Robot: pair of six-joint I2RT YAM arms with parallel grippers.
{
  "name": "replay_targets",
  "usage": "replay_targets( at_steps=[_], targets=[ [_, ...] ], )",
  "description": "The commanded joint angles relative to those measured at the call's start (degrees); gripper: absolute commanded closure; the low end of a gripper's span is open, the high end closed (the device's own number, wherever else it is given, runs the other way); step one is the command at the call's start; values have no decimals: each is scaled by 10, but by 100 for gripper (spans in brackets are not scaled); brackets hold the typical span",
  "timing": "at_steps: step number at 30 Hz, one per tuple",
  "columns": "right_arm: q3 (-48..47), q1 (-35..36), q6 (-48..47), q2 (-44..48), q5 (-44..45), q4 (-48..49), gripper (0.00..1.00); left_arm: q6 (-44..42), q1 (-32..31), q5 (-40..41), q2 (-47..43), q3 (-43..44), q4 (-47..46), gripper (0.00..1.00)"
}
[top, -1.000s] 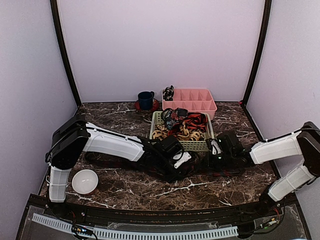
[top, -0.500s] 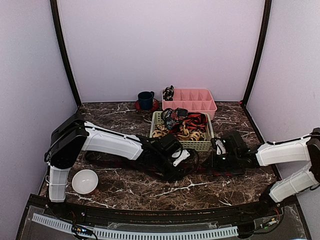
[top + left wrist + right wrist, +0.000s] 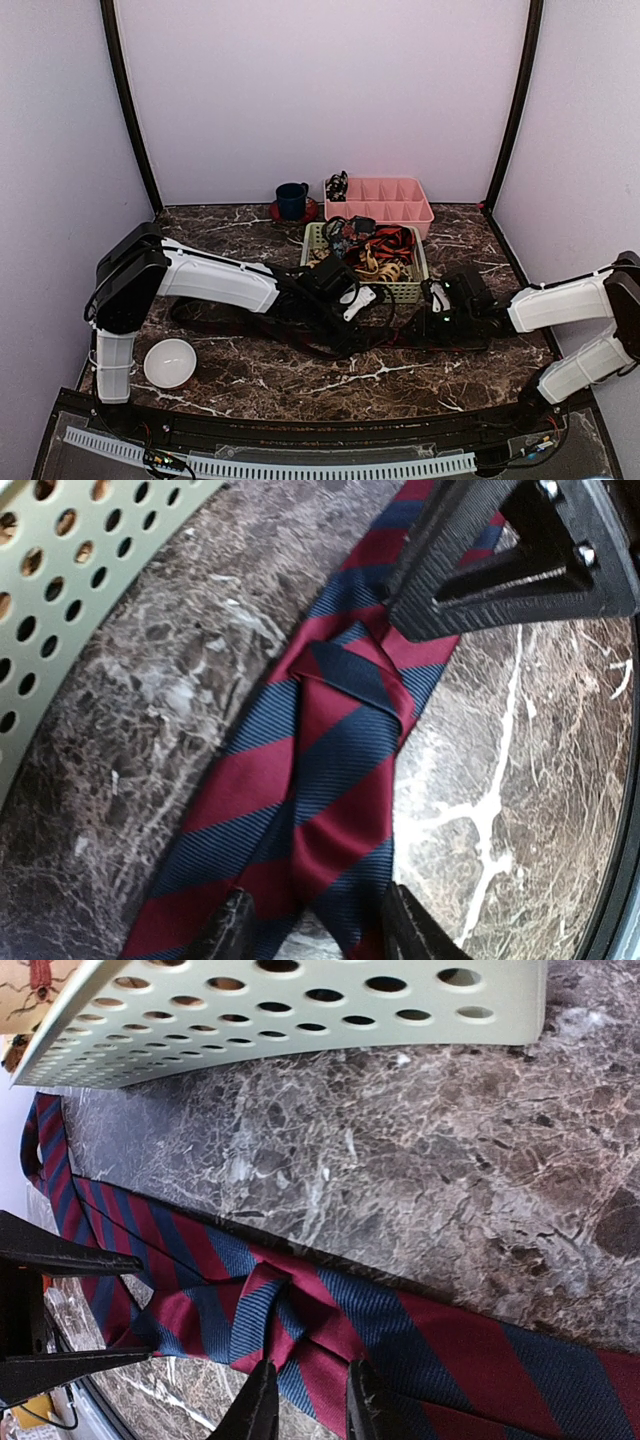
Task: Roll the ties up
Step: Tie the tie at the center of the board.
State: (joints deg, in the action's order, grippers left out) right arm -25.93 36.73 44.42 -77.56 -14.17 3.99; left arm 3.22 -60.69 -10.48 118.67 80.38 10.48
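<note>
Two arms in white shells with black joints

The left arm (image 3: 215, 280) and right arm (image 3: 555, 300) have smooth white casings on their long links and bulky black housings at shoulder, elbow and wrist. The left end effector (image 3: 322, 935) and right end effector (image 3: 310, 1405) are matte black with tapered tips. Up close, one finger (image 3: 500, 570) of the right one is an open triangular frame, finely ribbed, with small silver screws (image 3: 585, 552). A thin black cable (image 3: 390, 305) curls by the left wrist.
</note>
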Motion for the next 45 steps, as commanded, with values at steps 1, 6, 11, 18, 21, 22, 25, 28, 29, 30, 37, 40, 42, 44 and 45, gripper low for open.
replay_targets(
  at_steps=[1, 6, 11, 18, 21, 22, 25, 28, 29, 30, 37, 40, 42, 44, 45],
  targets=[
    [-11, -7, 0, -7, -5, 20, 77, -10, 6, -1, -3, 8, -19, 53],
    [-5, -11, 3, -6, -10, 24, 78, -41, 5, -38, -1, 10, -42, 54],
    [-8, -13, 3, -4, -12, 20, 78, -63, 4, -73, 9, 16, -56, 53],
    [-1, -18, -1, -6, -16, 16, 78, -96, 4, -84, 48, 57, -33, 59],
    [2, -20, -2, -7, -16, 17, 78, -109, 3, -83, 58, 71, -27, 66],
    [3, -21, -3, -8, -17, 18, 78, -113, 3, -77, 61, 76, -24, 69],
    [9, -22, -1, -15, -26, 27, 78, -127, 3, -71, 70, 86, -22, 79],
    [12, -24, 0, -21, -34, 34, 78, -149, 3, -73, 82, 101, -13, 85],
    [12, -25, 1, -20, -35, 36, 78, -157, 2, -74, 85, 105, -9, 86],
    [12, -25, 1, -20, -36, 37, 78, -168, 0, -74, 88, 108, -7, 87],
    [1, -30, 6, -8, -34, 36, 71, -213, -8, -82, 102, 103, 8, 90],
    [-11, -32, 1, -15, -30, 32, 70, -215, -9, -79, 102, 97, 5, 91],
    [-16, -33, -2, -29, -36, 34, 70, -215, -9, -79, 102, 96, 5, 91],
    [-19, -33, -1, -41, -46, 44, 71, -216, -9, -80, 102, 96, 4, 91],
    [-20, -33, 0, -45, -49, 49, 71, -216, -9, -80, 102, 95, 3, 91]
  ],
)
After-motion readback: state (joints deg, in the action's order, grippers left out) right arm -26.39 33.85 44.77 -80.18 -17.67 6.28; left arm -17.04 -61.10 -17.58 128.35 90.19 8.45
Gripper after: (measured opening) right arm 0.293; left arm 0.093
